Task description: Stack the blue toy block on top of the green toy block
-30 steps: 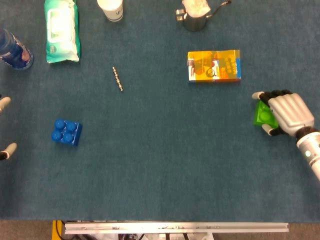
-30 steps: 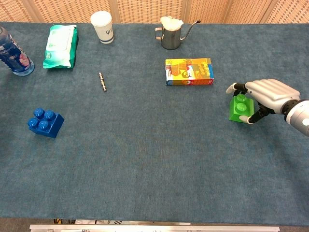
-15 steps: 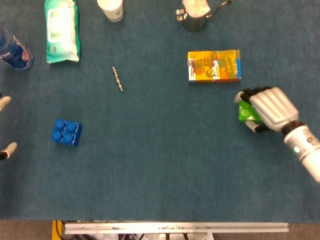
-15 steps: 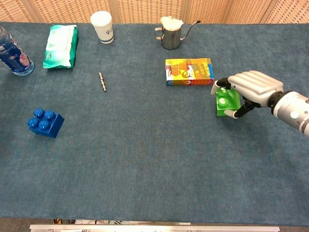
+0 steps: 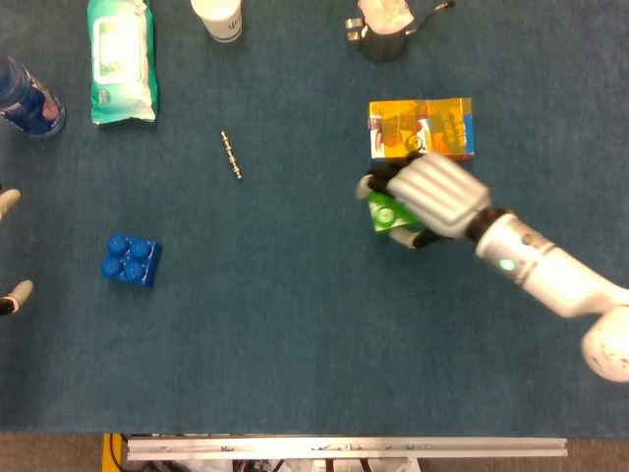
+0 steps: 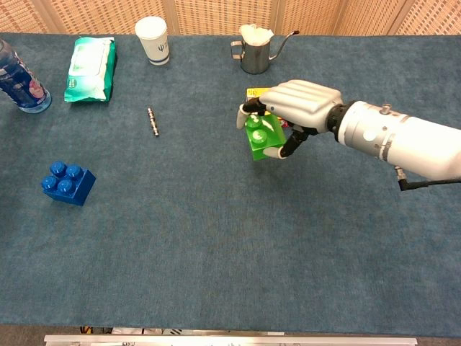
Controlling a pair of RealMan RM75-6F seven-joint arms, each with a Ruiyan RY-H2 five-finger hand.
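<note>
My right hand [image 5: 432, 195] [image 6: 301, 107] grips the green toy block [image 5: 382, 212] [image 6: 261, 137] from the right, just in front of the orange box [image 5: 422, 128]. The block is slightly tilted in the fingers, studs up. The blue toy block [image 5: 130, 260] [image 6: 68, 182] lies alone on the blue cloth at the left, far from the green one. Only two pale fingertips [image 5: 8, 203] of my left hand show, at the left edge of the head view; they are wide apart with nothing between them.
Along the back stand a blue bottle [image 5: 25, 98], a green wipes pack [image 5: 122, 61], a paper cup [image 5: 218, 18] and a metal pitcher [image 5: 381, 35]. A small metal rod [image 5: 231, 154] lies between the wipes and the orange box. The table's front edge [image 5: 344, 447] runs along the bottom.
My right hand has carried the green block well to the left, from the right edge to just in front of the orange box. The blue block and the left fingertips have not moved.
</note>
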